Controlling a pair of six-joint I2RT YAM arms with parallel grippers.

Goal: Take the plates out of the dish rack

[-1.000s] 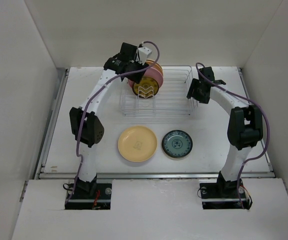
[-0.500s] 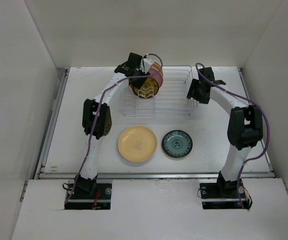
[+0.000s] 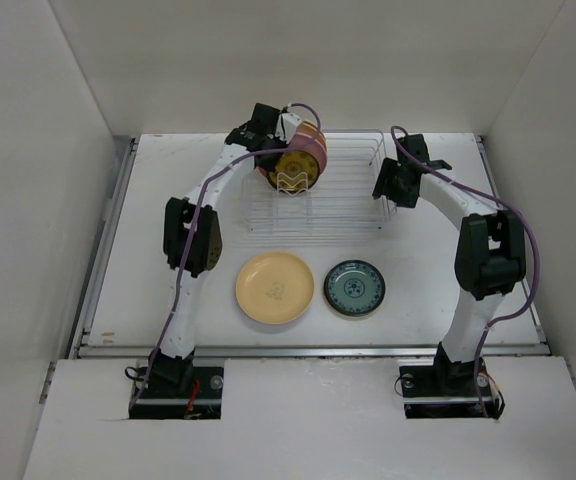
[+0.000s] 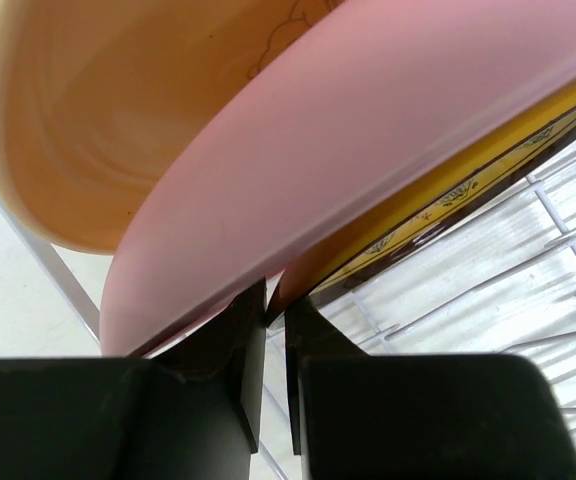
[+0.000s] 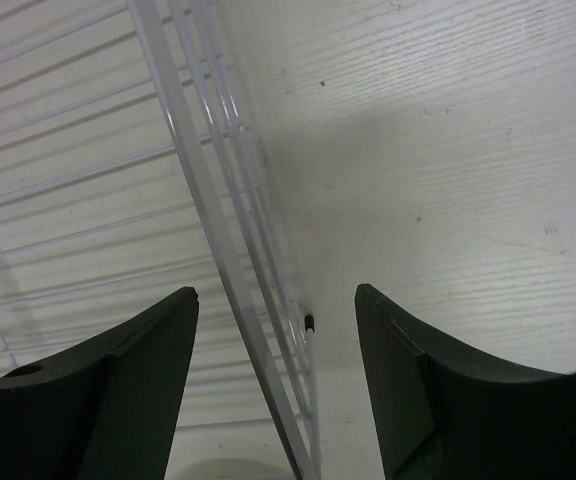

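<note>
The dish rack (image 3: pixel 340 196) stands at the back middle of the table. At its left end several plates stand on edge: a cream plate (image 4: pixel 108 110), a pink plate (image 3: pixel 316 155) (image 4: pixel 368 130) and a dark gold-patterned plate (image 3: pixel 293 170) (image 4: pixel 468 178). My left gripper (image 3: pixel 271 137) (image 4: pixel 276 312) is at their top left, its jaws nearly together on the dark gold-patterned plate's rim. My right gripper (image 3: pixel 392 188) (image 5: pixel 276 300) is open and straddles the rack's right end wall (image 5: pixel 208 180). A pale yellow plate (image 3: pixel 275 287) and a small dark plate (image 3: pixel 355 288) lie flat on the table in front of the rack.
White walls enclose the table on the left, back and right. The rack's wire floor (image 4: pixel 528 260) shows below the plates. The table's front edge (image 3: pixel 308 348) runs just before the two flat plates.
My left arm has come down onto the standing plates, and its gripper now sits on the dark gold-patterned plate's rim. The right arm has not moved.
</note>
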